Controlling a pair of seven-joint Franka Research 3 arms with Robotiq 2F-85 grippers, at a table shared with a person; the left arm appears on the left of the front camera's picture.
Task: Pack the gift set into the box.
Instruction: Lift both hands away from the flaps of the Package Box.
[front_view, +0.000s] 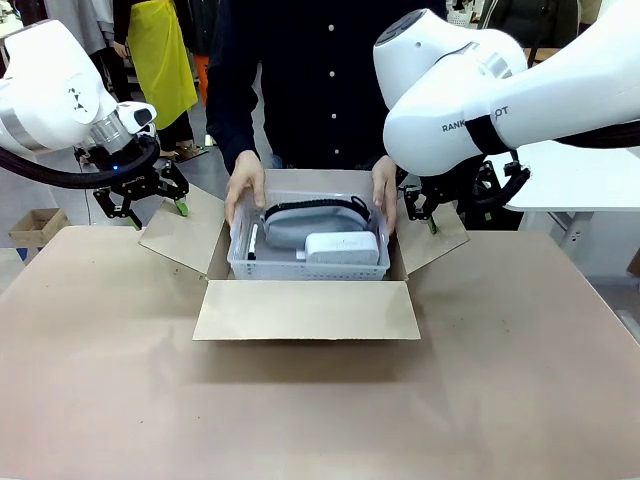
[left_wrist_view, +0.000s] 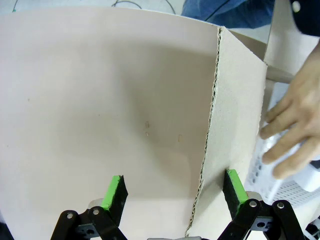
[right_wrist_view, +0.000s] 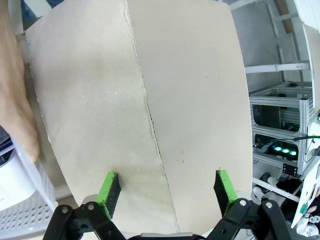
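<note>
A person's two hands (front_view: 246, 183) hold the gift set, a pale perforated tray (front_view: 308, 262) with a grey pouch (front_view: 300, 222) and a small white box (front_view: 342, 247), down inside the open brown box (front_view: 305, 308). My left gripper (front_view: 148, 205) is open at the box's left flap (front_view: 184, 230); the flap's edge (left_wrist_view: 210, 135) runs between its green pads (left_wrist_view: 114, 191). My right gripper (front_view: 432, 212) is open at the right flap (front_view: 432, 240), whose edge (right_wrist_view: 150, 120) lies between its pads (right_wrist_view: 109, 192). The tray (left_wrist_view: 280, 175) and a hand (left_wrist_view: 292, 125) show at the left wrist view's right side.
The brown table (front_view: 300, 410) spreads wide in front of the box. A small cardboard box (front_view: 35, 227) stands off the table's far left. A white table (front_view: 570, 185) and metal racking (right_wrist_view: 280, 120) are at the right.
</note>
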